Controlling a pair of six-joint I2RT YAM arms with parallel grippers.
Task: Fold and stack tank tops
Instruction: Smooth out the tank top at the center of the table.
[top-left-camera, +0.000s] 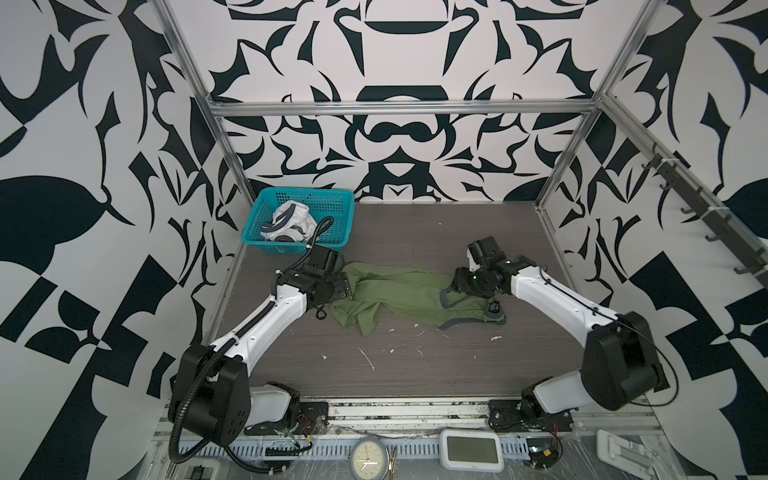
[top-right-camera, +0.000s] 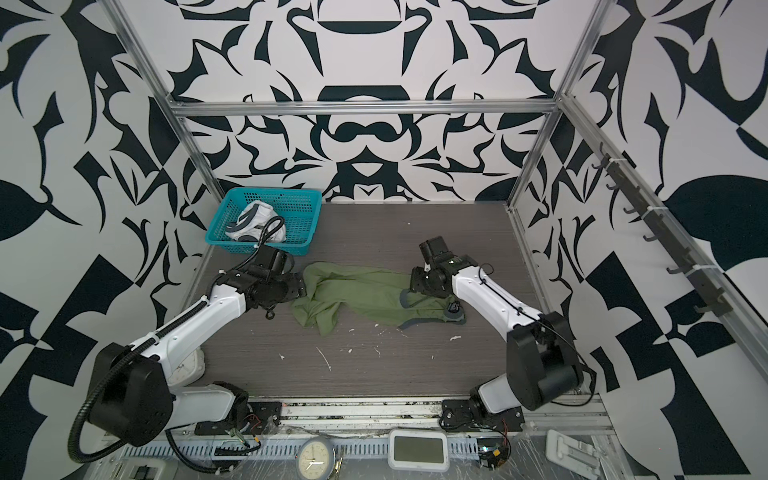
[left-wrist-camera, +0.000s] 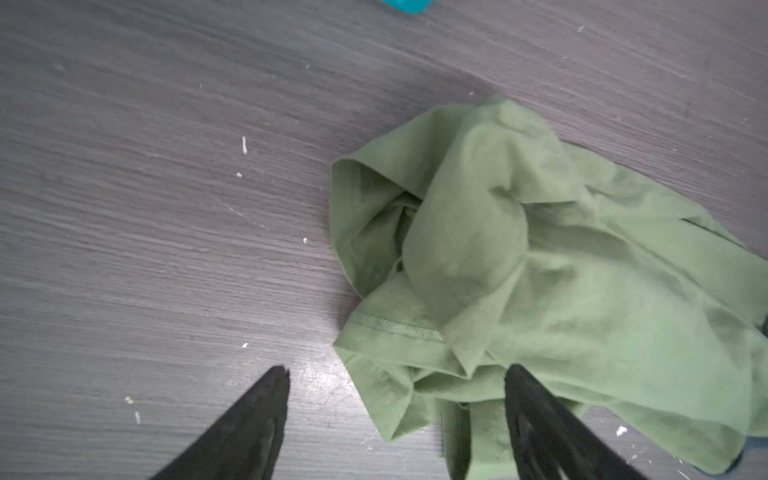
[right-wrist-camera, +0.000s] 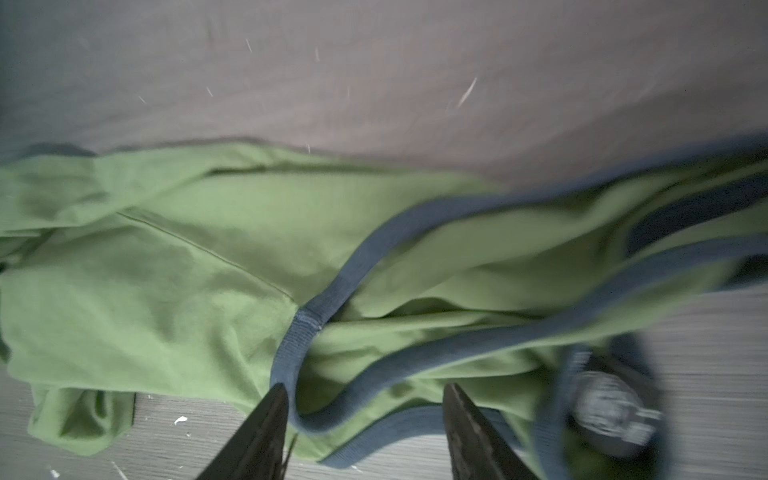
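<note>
The olive green tank top (top-left-camera: 407, 295) (top-right-camera: 365, 293) lies crumpled and stretched out across the middle of the table, in both top views. My left gripper (top-left-camera: 347, 286) (left-wrist-camera: 399, 370) is open at its hem end, and a fold of green cloth (left-wrist-camera: 540, 270) lies loose between the spread fingers. At the strap end, my right gripper (top-left-camera: 457, 286) (right-wrist-camera: 366, 386) is also open. The grey-blue trim (right-wrist-camera: 332, 299) runs loose between its fingers, unclamped. The white tank top (top-left-camera: 291, 224) (top-right-camera: 257, 226) sits bunched in the basket.
The teal mesh basket (top-left-camera: 332, 208) (top-right-camera: 299, 208) stands at the table's back left, just behind the left arm. White scraps (top-left-camera: 368, 357) dot the dark wood-grain table (top-left-camera: 415, 374). Metal frame posts border the sides. A clock (top-left-camera: 370, 457) and a small display (top-left-camera: 471, 451) lie beyond the front edge.
</note>
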